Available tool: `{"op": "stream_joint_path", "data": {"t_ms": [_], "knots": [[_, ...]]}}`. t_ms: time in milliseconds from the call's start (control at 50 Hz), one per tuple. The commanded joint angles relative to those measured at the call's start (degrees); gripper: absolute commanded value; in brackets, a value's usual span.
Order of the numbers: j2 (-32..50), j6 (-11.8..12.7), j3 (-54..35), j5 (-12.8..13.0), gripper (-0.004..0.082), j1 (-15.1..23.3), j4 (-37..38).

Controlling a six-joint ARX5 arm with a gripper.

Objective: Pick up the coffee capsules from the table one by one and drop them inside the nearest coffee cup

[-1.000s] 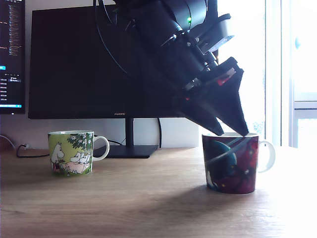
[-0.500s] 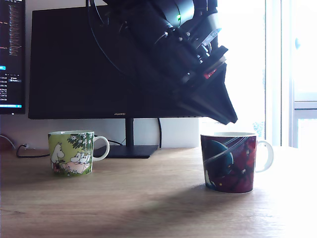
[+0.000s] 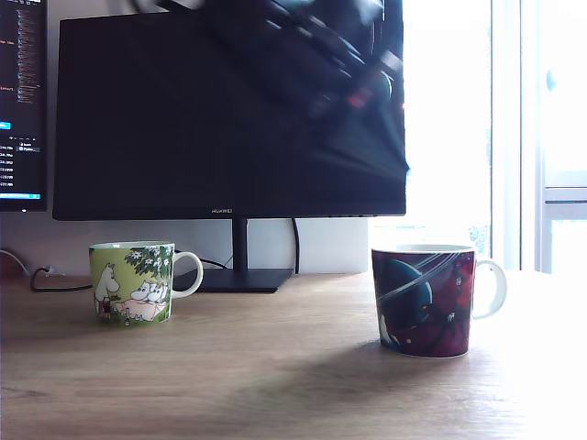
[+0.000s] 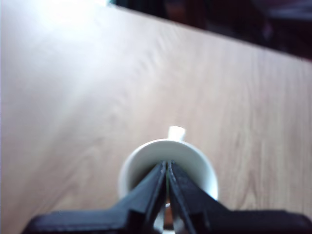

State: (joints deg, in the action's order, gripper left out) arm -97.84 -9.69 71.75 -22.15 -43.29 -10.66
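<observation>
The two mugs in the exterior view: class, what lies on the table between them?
Only bare wooden table separates the green mug from the dark red mug; the monitor stand sits further back, behind that stretch.

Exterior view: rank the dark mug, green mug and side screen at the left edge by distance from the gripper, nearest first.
1. dark mug, on the view's right; the gripper is above it.
2. green mug, on the left.
3. side screen, far left edge, at the back.

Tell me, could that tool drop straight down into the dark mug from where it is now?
Probably yes. The tool sits above the dark mug, its open mouth right below in the wrist view, with nothing seen between.
</observation>
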Motion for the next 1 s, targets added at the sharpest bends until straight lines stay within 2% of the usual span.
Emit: {"op": "stream_joint_path", "data": {"t_ms": [0,140,540,860,980], "knots": [[2.3,1.5,-4.6,1.0,-0.0021,1.7,2.9],[8.3,4.2,-12.5,2.4,-0.0021,5.3,8.2],[26.0,8.3,-34.1,6.4,-0.0021,16.6,16.5],[44.2,12.7,-47.1,9.3,-0.0021,24.4,16.2],[51.0,13.9,-50.1,10.8,-0.0021,26.2,13.1]]}}
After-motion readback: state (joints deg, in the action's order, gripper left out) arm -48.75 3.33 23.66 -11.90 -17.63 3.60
